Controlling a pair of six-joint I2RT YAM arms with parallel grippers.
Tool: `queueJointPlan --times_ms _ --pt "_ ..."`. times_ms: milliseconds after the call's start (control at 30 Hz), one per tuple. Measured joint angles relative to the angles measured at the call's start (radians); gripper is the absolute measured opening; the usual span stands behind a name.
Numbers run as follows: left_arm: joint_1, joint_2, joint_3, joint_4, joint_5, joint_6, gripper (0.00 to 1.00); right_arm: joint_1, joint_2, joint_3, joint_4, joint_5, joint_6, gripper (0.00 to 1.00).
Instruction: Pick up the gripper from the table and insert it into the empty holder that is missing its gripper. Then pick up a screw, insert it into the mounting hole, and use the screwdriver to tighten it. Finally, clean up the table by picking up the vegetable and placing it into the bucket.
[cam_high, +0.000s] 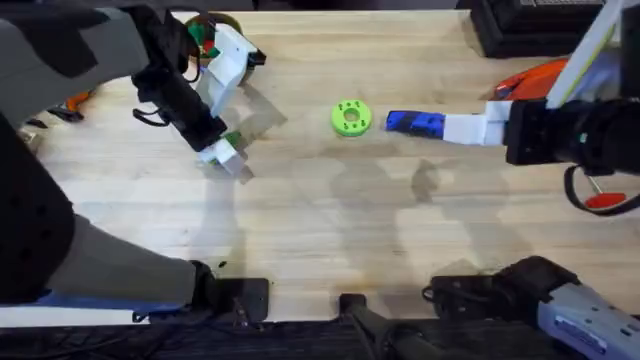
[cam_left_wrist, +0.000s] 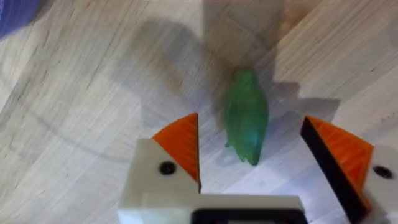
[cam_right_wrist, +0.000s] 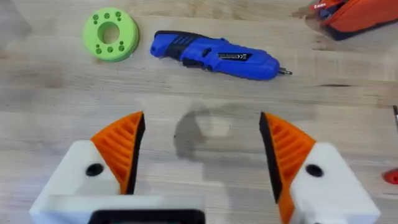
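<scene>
— Lying where, pointing which way?
— Screwdriver (cam_right_wrist: 214, 56) flat on table (cam_high: 330, 220), long axis along it, bit away from green disc (cam_right_wrist: 111, 33). Vegetable (cam_left_wrist: 246, 116) between left gripper (cam_left_wrist: 261, 146) pads, lengthwise.
— Grippers?
— Left wide open, empty. Right gripper (cam_right_wrist: 202, 149) likewise.

Bright even light over my table (cam_high: 330, 220), soft doubled shadows fell on the wood, my left arm loomed dark and blurred at frame left, left wrist view was hazy.
</scene>
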Motion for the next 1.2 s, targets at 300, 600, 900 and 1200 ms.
queueJointPlan --times_ms 300,600,900,1200 --pt "0.001 0.000 -0.005 0.024 0.000 -0.018 0.986 0.000 0.000 0.000 0.000 0.000 0.000 0.991" --pt "-0.002 0.007 -0.032 0.040 -0.001 -0.026 0.986 0.000 0.000 0.000 0.000 0.000 0.000 0.990" --pt "-0.003 0.007 -0.032 0.040 -0.001 -0.026 0.986 0.000 0.000 0.000 0.000 0.000 0.000 0.989" --pt "-0.003 0.007 -0.032 0.033 -0.001 -0.026 0.986 0.000 0.000 0.000 0.000 0.000 0.000 0.991"
